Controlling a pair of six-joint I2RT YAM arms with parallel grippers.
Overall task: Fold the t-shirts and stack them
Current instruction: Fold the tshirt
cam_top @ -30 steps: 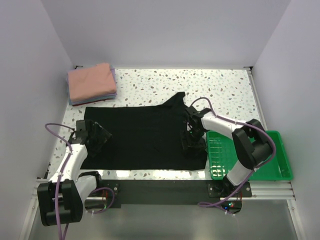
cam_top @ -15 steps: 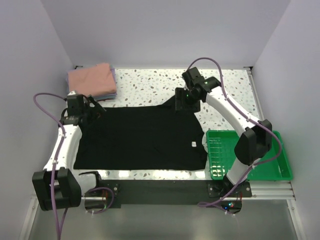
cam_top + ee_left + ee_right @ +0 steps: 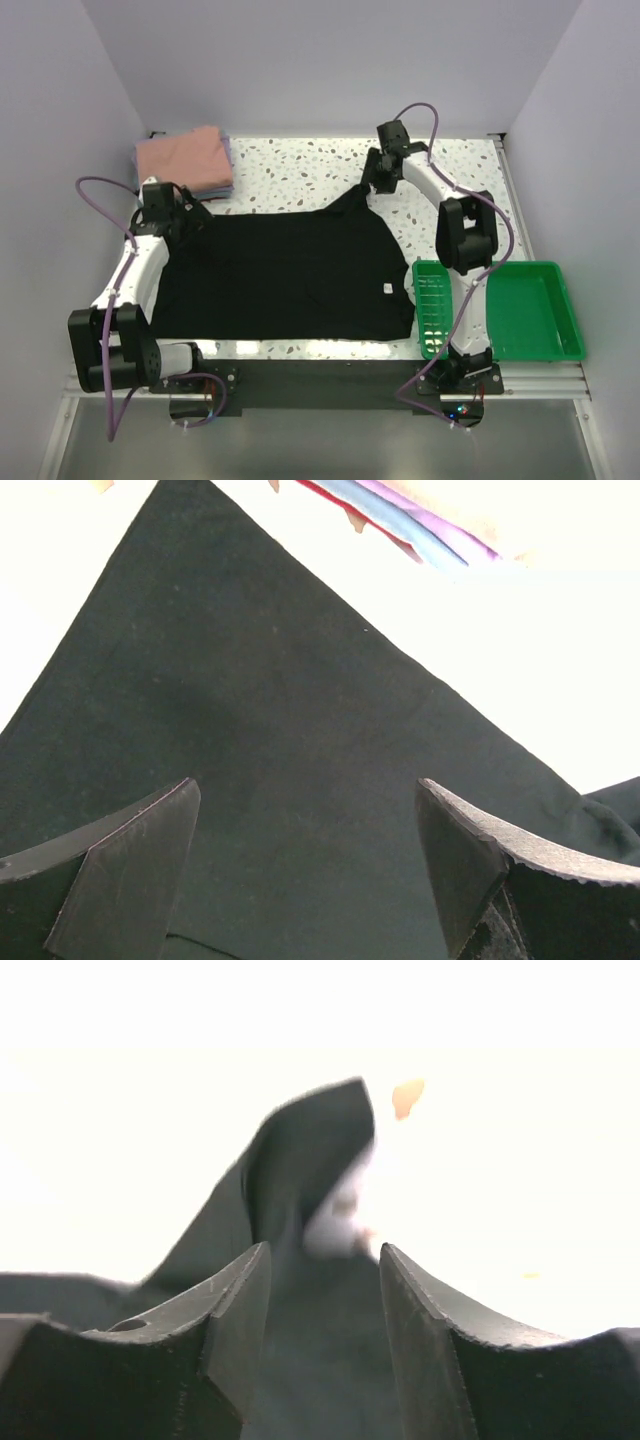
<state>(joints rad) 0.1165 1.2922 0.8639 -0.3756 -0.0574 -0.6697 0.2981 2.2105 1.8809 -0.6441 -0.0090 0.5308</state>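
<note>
Top external: tray (image 3: pixel 535 315) beside black t-shirt (image 3: pixel 280 275)

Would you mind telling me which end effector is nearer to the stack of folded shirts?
Left. The left end effector is over the black shirt's corner beside the stack; the right end effector is at its far sleeve.

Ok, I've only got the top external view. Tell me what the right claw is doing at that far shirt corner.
Observer: In the right wrist view, the right claw straddles a raised peak of the black t-shirt. I can't tell whether it is pinched.
Operator: Report the left claw.
Observer: In the left wrist view, the left claw is wide open, with only flat black cloth beneath it.
Operator: Give me the stack.
Observer: The folded stack shows a thin reddish edge beside its blue and lavender layers.
</note>
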